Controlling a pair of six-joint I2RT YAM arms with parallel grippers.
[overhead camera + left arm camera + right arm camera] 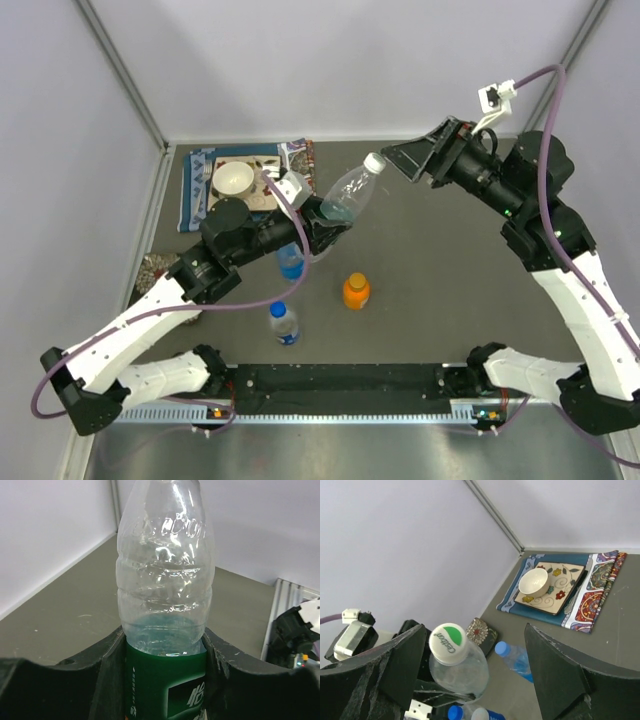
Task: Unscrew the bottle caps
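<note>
My left gripper is shut on the green-labelled middle of a clear greenish bottle, held tilted above the table. Its white bottle cap with a green leaf mark is screwed on. My right gripper stands open just short of that cap, the cap nearer its left finger and touching neither. An orange bottle with its orange cap stands mid-table. A blue-labelled bottle stands near the front. Another with a blue cap sits partly under my left arm.
A white bowl sits on a patterned plate and cloth in the back left corner. A small flower-patterned block lies by the left wall. Grey walls close the left, back and right sides.
</note>
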